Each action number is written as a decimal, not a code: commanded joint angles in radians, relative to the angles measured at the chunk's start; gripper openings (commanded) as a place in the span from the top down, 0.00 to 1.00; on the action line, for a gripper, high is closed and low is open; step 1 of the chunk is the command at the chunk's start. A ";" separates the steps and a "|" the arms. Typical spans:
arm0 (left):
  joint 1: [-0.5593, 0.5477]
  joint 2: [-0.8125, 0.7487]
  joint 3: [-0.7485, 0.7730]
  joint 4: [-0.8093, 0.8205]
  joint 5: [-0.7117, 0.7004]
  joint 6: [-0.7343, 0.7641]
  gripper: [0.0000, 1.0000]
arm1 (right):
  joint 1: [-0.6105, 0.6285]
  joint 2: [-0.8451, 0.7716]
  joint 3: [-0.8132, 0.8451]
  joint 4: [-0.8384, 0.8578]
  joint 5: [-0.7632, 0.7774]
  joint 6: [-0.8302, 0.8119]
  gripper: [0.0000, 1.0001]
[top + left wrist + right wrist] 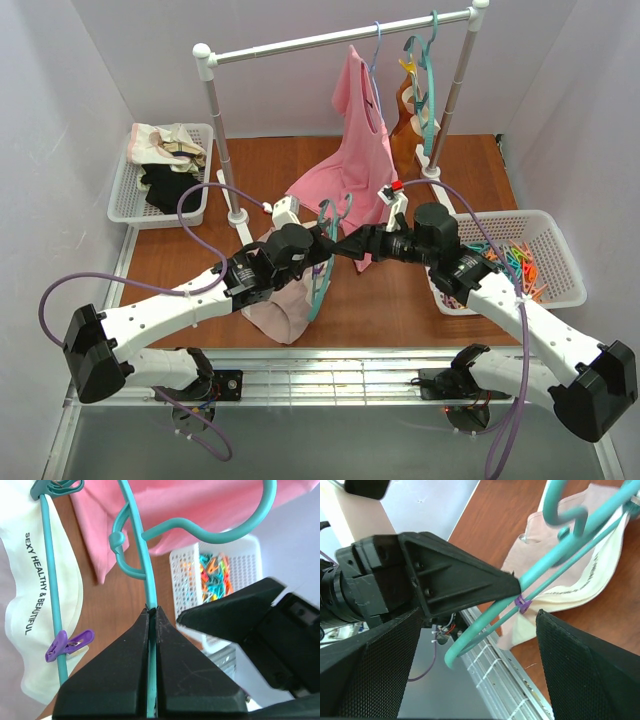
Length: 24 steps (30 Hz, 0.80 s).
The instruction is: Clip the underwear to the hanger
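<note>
Hanger [148,580]: arm pinched in the clenched left gripper [152,615], long axis laid crosswise just ahead of the right gripper [477,630], fingers parted and empty; underwear [280,312] held by one purple and one teal clip [70,644].

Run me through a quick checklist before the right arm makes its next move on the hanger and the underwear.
1. Left fingers shut on the hanger: ok.
2. Right fingers open: ok.
3. Purple clip on the hanger's lower bar at the waistband of the underwear: ok.
4. Second clip at the bar's other end: ok.
5. Fresh clip held in the right fingers: not ok, they are empty.
6. Clip basket stocked, on the right arm's side: ok.
</note>
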 commanded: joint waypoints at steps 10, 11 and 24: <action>0.002 0.062 0.100 0.155 -0.144 0.068 1.00 | 0.023 0.087 0.097 -0.040 -0.047 0.005 0.25; 0.002 0.065 0.105 0.155 -0.152 0.080 1.00 | 0.029 0.093 0.105 -0.047 -0.044 0.000 0.26; 0.002 0.058 0.107 0.194 -0.182 0.082 1.00 | 0.077 0.148 0.181 -0.156 0.025 -0.050 0.35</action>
